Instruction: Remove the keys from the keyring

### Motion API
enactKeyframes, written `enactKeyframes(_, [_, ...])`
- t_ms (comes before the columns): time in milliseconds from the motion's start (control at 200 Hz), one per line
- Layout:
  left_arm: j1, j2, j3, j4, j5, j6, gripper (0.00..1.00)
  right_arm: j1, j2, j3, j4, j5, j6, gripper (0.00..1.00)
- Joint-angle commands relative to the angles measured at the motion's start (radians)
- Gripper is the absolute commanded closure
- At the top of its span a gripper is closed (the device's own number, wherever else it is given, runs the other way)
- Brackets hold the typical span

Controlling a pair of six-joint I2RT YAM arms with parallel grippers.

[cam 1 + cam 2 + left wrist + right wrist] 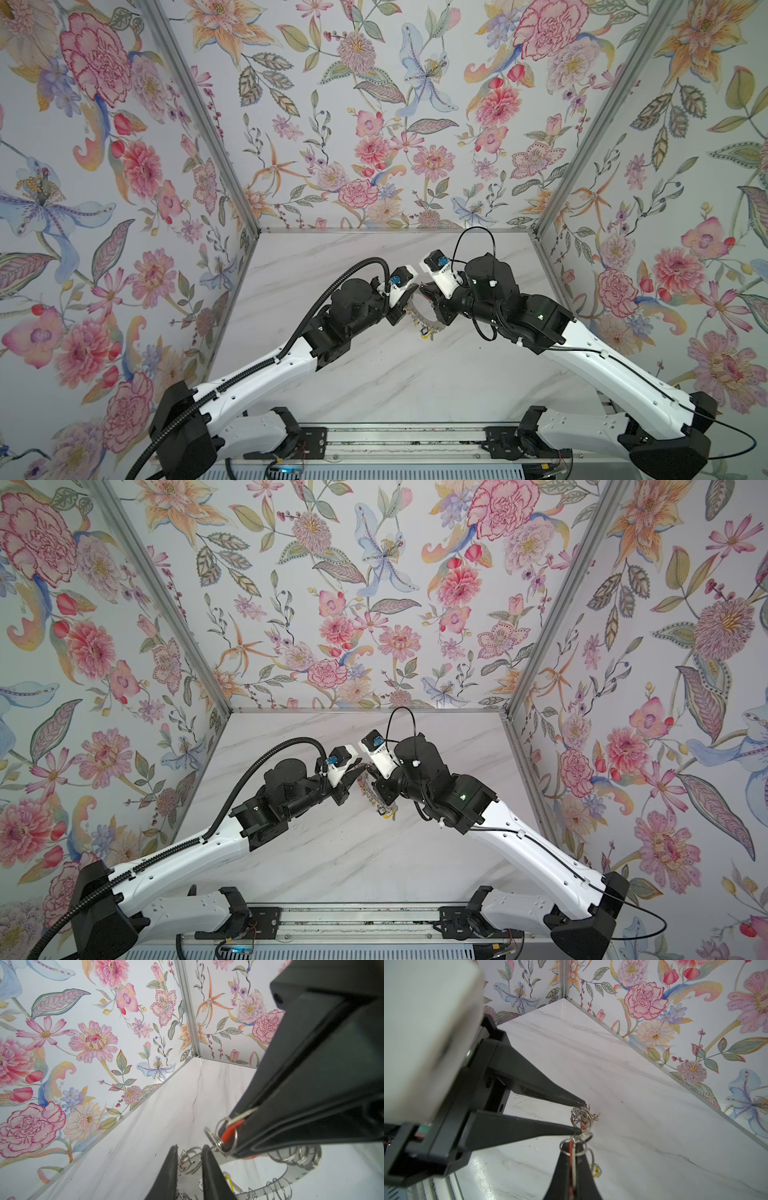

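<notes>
- Left wrist view: the left fingers point(168, 1174) stand slightly apart, and a bunch of wire loops point(188, 1159) on the keyring point(301, 1175) rim fills the gap between them.
- In the same view the right fingers point(301, 1130) are pressed together on the red key point(230, 1132). Only the end of its tag and the loop through it project past the tips.
- That loop joins the keyring rim just beside the tip of the nearer left finger.
- The yellow key point(228, 1181) hangs at the rim, apart from both sets of fingers.
- Right wrist view: the left fingers point(529, 1084) reach in from the side. One tip touches the loops point(581, 1118) from above and the other from below, so the fingers clamp the fringe.
- The right fingers point(560, 1172) pinch the red key point(572, 1157) edge-on, directly under the lower left fingertip and almost touching it.
- The yellow key point(595, 1168) lies just beside the right fingers and is not gripped.
- In both top views the keyring point(430, 326) point(380, 802) sits tilted between the two wrists, over the middle of the bench point(374, 374).
- The yellow key point(424, 332) point(386, 816) is at the keyring's low edge.
- Whether that low edge touches the bench cannot be told.
</notes>
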Motion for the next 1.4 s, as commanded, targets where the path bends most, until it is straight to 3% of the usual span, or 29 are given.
enactKeyframes(0, [0.009,-0.024,-0.027,0.059,0.007,0.009,0.75,0.008,-0.019,0.033,0.024,-0.002,-0.016,1.0])
enactKeyframes(205, [0.023,-0.062,-0.025,-0.002,0.029,0.051,0.74,0.008,-0.036,0.023,0.017,0.013,-0.051,1.0])
enactKeyframes(455, [0.111,-0.096,0.038,-0.184,0.184,0.166,0.68,0.003,-0.042,0.02,-0.01,0.016,-0.129,1.0])
enactKeyframes(951, [0.156,0.027,0.236,-0.385,0.412,0.281,0.63,0.0,-0.048,0.033,-0.043,-0.025,-0.237,1.0])
enactKeyframes(1396, [0.154,-0.038,0.169,-0.345,0.423,0.242,0.63,-0.006,-0.056,0.015,-0.044,-0.061,-0.318,1.0])
